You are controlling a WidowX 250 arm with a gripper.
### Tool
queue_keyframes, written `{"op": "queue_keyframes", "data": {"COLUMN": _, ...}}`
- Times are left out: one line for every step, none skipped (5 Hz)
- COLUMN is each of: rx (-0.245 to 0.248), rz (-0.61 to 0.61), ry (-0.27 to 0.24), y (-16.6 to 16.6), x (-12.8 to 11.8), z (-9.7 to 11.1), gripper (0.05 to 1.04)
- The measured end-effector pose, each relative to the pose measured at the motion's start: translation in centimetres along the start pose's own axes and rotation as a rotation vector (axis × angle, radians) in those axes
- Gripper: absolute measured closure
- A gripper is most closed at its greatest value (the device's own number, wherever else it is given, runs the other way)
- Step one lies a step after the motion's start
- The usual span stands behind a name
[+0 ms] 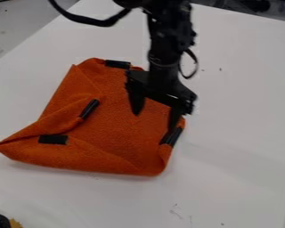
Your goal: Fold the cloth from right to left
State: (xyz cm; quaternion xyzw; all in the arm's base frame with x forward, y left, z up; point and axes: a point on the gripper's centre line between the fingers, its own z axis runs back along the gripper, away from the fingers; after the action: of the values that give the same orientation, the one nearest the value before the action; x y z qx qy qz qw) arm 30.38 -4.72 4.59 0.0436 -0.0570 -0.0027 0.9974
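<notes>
A: Nearest the camera?
B: Black-and-yellow item (2,220), view's 7-to-8 o'clock corner, partly cut off. Can't tell what it is.
A: Cloth?
B: Orange cloth (118,129), lying on the white worktop (234,133), left of centre. Partly folded, lopsided. One flap slants across its 9 o'clock side, another runs along the 6 o'clock side; they narrow to a point at 8. Rounded bulge near 5.
A: Tape?
B: Four black strips, cloth as dial: upper strip (117,64) between 12 and 1, middle strip (90,108) just off centre toward 11, lower strip (53,139) at 8, right strip (172,136) between 3 and 4, on the edge.
A: Edges, room?
B: White surface runs broad from the cloth's 1 round to 5, and on past 6. Worktop edge slants along the 10-to-11 side, grey surface (14,26) beyond; far edge runs from 12 to 2 of the view. Small dark marks (176,211) toward 5.
A: Arm?
B: Black arm (164,44) hangs in from 12, loose cable (91,20) looping out toward 11. End effector (154,120) points down over the cloth's 2-to-3 o'clock side, fingers spread wide, one tip near the right strip. Can't tell if they touch cloth.
</notes>
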Motion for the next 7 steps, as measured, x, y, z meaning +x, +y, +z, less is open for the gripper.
{"op": "queue_keyframes", "data": {"rx": -0.044, "rz": 0.059, "ry": -0.048, "y": -3.5, "x": -1.8, "z": -1.4, "gripper": 0.082}}
{"op": "queue_keyframes", "data": {"rx": -0.08, "rz": 0.066, "ry": -0.101, "y": -5.7, "x": -1.7, "z": -1.5, "gripper": 0.082}}
{"op": "queue_keyframes", "data": {"rx": -0.102, "rz": 0.064, "ry": -0.122, "y": -6.4, "x": -1.3, "z": -2.6, "gripper": 0.082}}
{"op": "queue_keyframes", "data": {"rx": -0.07, "rz": 0.041, "ry": -0.108, "y": -6.1, "x": -0.7, "z": -1.9, "gripper": 0.082}}
{"op": "queue_keyframes", "data": {"rx": -0.011, "rz": 0.059, "ry": -0.071, "y": -5.6, "x": 0.6, "z": 0.0, "gripper": 0.082}}
{"op": "queue_keyframes", "data": {"rx": 0.02, "rz": 0.04, "ry": -0.065, "y": -5.2, "x": 0.8, "z": 0.4, "gripper": 0.082}}
{"op": "queue_keyframes", "data": {"rx": -0.024, "rz": 0.094, "ry": -0.077, "y": -3.7, "x": 1.0, "z": -0.7, "gripper": 0.082}}
